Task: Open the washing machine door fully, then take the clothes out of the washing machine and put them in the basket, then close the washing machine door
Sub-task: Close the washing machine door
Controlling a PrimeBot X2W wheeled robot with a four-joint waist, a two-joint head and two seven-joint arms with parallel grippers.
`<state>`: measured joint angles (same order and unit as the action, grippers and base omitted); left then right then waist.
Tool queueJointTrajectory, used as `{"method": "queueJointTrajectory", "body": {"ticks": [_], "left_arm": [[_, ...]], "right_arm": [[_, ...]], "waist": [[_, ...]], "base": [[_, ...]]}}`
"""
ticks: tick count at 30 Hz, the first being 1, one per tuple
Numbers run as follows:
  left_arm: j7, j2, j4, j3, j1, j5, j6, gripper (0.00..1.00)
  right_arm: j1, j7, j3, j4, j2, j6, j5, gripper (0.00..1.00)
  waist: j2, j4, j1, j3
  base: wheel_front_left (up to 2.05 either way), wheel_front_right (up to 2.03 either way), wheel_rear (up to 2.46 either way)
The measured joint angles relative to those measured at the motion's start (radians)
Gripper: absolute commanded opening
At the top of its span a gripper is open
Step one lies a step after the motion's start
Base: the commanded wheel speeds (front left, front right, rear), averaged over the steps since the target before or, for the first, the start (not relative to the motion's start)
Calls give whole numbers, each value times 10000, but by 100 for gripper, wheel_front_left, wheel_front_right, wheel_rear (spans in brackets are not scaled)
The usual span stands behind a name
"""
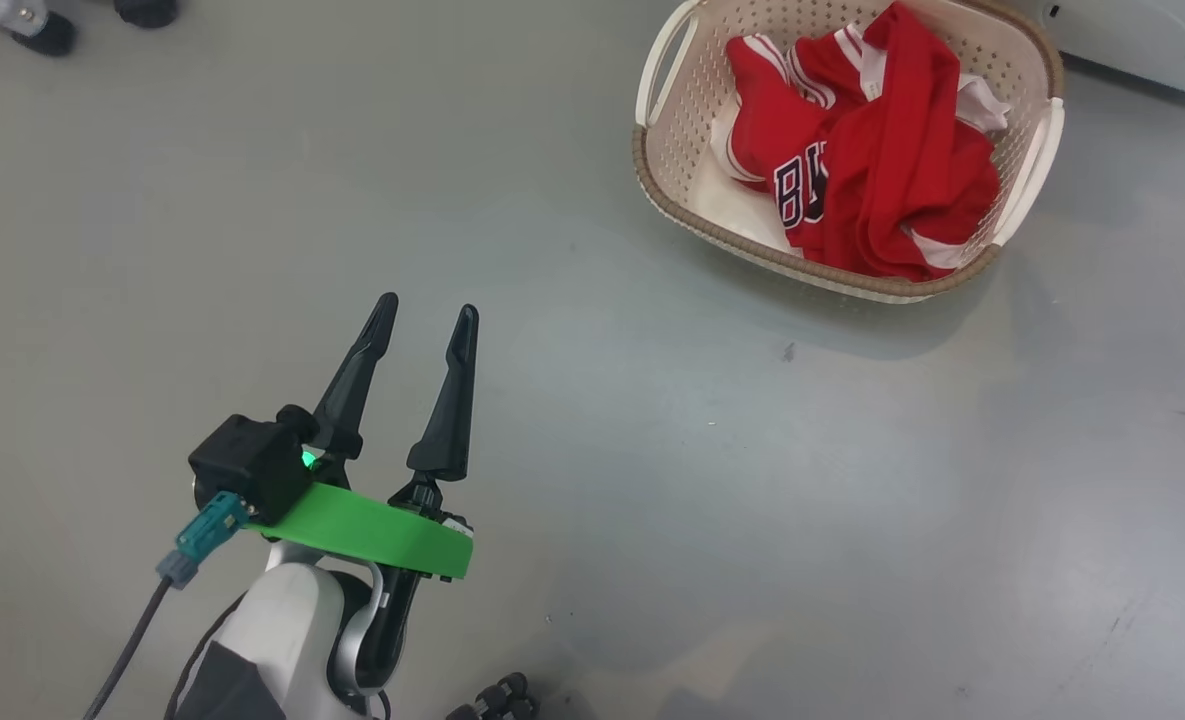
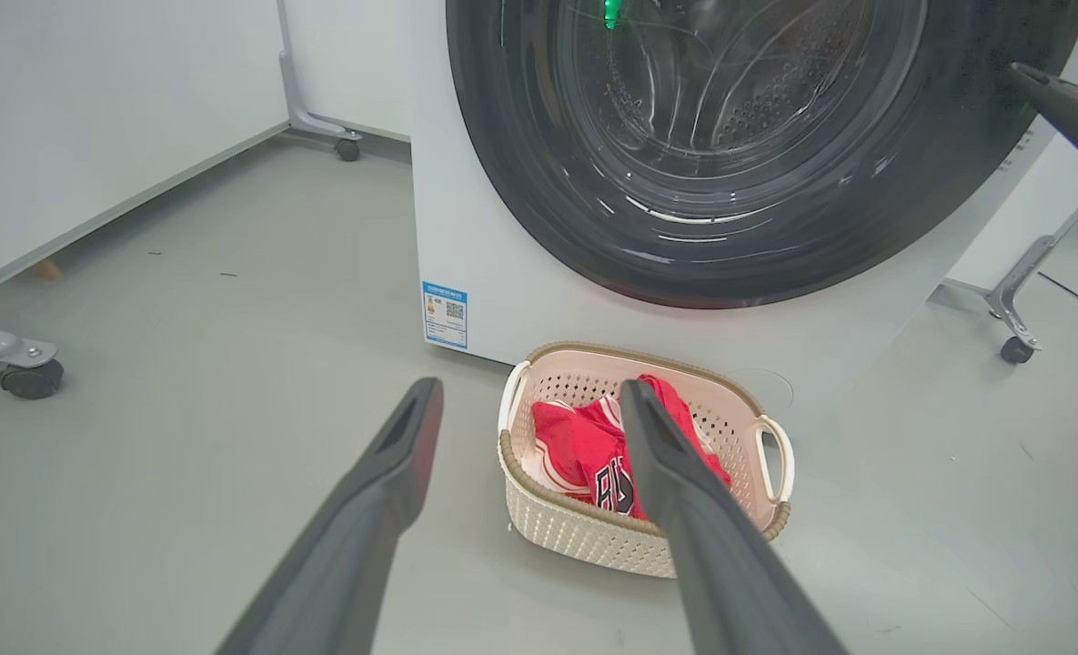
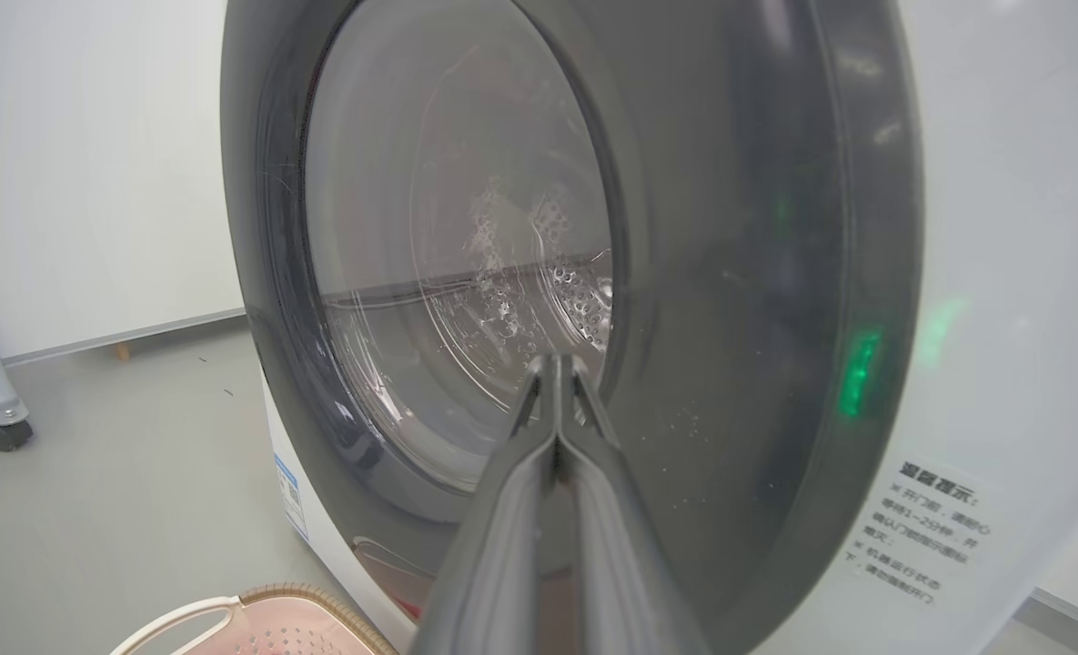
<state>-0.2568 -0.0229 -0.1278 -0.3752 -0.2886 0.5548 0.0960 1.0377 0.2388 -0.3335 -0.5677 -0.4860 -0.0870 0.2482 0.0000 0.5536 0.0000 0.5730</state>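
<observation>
The washing machine [image 2: 502, 291] stands white in the left wrist view, and the washing machine door [image 2: 520, 182] lies flat against its front, black rim around clear glass. Just before it on the floor sits the basket [image 2: 584, 537] with the red clothes [image 2: 584, 446] heaped inside; from the head camera the basket [image 1: 672, 200] and the clothes [image 1: 882, 160] sit at the top right. My left gripper [image 1: 427, 308] hovers open and empty over bare floor, left of the basket. My right gripper [image 3: 555, 366] is shut, its tips up close to the door [image 3: 730, 273]; whether they touch is unclear.
Castored frame legs stand around the machine: one at the left [image 2: 29, 373], one behind it [image 2: 347, 146], one at the right [image 2: 1012, 350]. A white wall panel [image 2: 93, 109] runs along the left. Grey floor [image 1: 752, 480] spreads between me and the basket.
</observation>
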Motion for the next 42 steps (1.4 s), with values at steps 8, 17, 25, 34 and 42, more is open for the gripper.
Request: {"method": "queueJointTrajectory", "body": {"ticks": [8,17,25,34,42], "left_arm": [[0,0,-355,589,-35,-562,0,100],[0,-167,-757,903,38,-928,4,100],[0,-493,-961,1450,729,-1011,13,100],[0,-621,-1183,1808,1620,-1070,15,100],[0,-637,-1062,1994,2166,-1070,17,100]], "right_arm": [[-814,92,-221,29,410,21,-44,0],[-2033,144,67,77,924,384,203,0],[-3413,144,604,550,1760,671,784,0],[-5328,144,1064,974,2180,897,1106,0],[-6393,144,1252,1511,2222,899,1108,0]], "waist": [[0,-674,0,-740],[0,-1607,0,-1674],[0,-2489,-1,-2555],[0,-3509,-1,-3751],[0,-4279,-1,-4479]], "base": [[0,0,0],[0,0,0],[0,0,0],[0,0,0],[0,0,0]]}}
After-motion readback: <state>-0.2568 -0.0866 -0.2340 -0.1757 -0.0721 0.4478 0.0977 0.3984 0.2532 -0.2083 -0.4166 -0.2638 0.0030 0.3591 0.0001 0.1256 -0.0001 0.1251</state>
